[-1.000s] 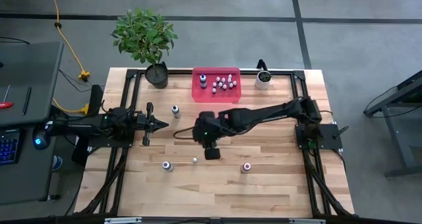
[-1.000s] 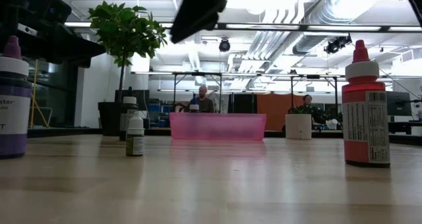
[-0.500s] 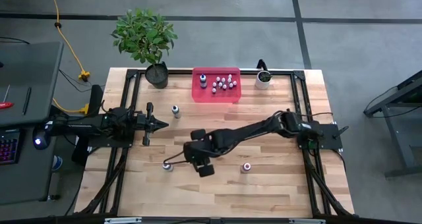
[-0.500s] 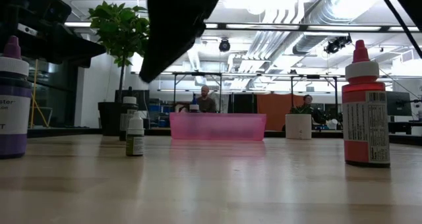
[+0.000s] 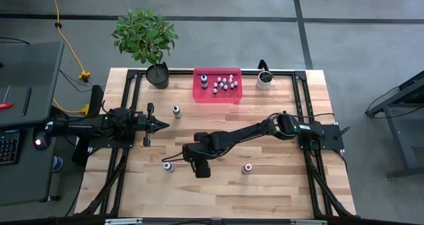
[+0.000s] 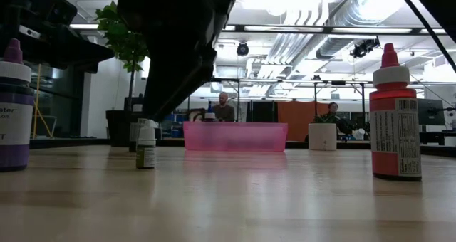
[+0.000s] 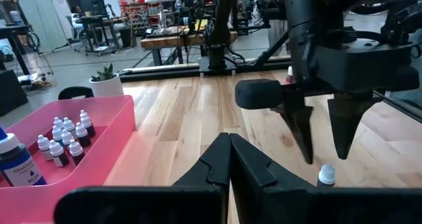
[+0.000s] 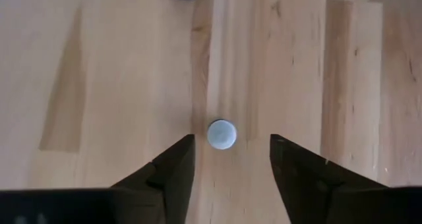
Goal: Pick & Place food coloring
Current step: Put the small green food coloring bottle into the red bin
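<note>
A tiny food coloring bottle with a white cap [image 8: 221,134] stands upright on the table, also in the low view [image 6: 146,148] and the left wrist view [image 7: 326,176]. My right gripper [image 8: 231,137] is open and points straight down just over it, one finger on each side of the cap, touching nothing; it also shows in the high view [image 5: 197,160]. A purple bottle [image 5: 168,166], a red bottle [image 5: 248,167] and a whitish bottle [image 5: 176,110] stand loose on the table. My left gripper [image 5: 159,124] is shut and empty at the table's left.
A pink tray [image 5: 199,94] at the far middle holds several small bottles and one larger blue one. A small white plant pot [image 5: 264,80] stands to its right and a big potted plant [image 5: 147,36] at the far left. Bare wood lies between the loose bottles.
My right gripper has gone toward the table's near left and down, from the middle of the table to just over the tiny bottle. The bottles have stayed where they were.
</note>
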{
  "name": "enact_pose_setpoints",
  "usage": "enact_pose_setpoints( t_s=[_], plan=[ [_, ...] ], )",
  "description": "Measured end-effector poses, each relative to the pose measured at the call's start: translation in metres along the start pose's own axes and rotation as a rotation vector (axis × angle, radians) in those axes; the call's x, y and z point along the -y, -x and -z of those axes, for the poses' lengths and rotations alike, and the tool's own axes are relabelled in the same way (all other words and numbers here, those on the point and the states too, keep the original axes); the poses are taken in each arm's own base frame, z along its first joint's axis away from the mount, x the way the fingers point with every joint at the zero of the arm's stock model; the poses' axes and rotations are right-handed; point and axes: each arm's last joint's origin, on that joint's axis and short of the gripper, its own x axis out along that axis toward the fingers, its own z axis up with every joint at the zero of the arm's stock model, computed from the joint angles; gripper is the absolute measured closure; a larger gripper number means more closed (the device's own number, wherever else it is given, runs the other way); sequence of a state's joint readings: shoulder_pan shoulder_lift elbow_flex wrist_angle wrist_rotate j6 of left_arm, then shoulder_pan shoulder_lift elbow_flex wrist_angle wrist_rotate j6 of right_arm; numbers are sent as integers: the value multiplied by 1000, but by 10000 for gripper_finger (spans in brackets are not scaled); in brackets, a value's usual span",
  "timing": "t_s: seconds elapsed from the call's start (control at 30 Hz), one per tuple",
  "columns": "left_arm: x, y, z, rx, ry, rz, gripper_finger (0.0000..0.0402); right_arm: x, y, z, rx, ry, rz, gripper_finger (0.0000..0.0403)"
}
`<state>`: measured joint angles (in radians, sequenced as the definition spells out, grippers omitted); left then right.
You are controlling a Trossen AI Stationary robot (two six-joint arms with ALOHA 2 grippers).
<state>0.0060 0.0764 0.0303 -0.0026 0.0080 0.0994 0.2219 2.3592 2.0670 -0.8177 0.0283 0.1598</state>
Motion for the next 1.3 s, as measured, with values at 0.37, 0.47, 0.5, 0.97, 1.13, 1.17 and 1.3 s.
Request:
enact_pose_setpoints(
  t_s=[0.37, 0.47, 0.5, 0.97, 1.13, 1.17, 1.3],
  plan=[
    [0, 0, 0, 0, 0, 0, 401, 1, -15, 3, -24, -22, -50, 198],
    [0, 0, 0, 0, 0, 0, 401, 1, -16, 3, -20, -21, -37, 198],
    [0, 0, 0, 0, 0, 0, 401, 2, -15, 2, -15, -20, -28, 198],
    [0, 0, 0, 0, 0, 0, 401, 2, -25, 3, -6, -20, -21, 199],
    [0, 0, 0, 0, 0, 0, 401, 3, -25, 3, -1, -21, -5, 220],
    [0, 0, 0, 0, 0, 0, 401, 3, -25, 3, -2, -21, -4, 228],
    [0, 0, 0, 0, 0, 0, 401, 3, -25, 3, -4, -22, -9, 264]
  ],
)
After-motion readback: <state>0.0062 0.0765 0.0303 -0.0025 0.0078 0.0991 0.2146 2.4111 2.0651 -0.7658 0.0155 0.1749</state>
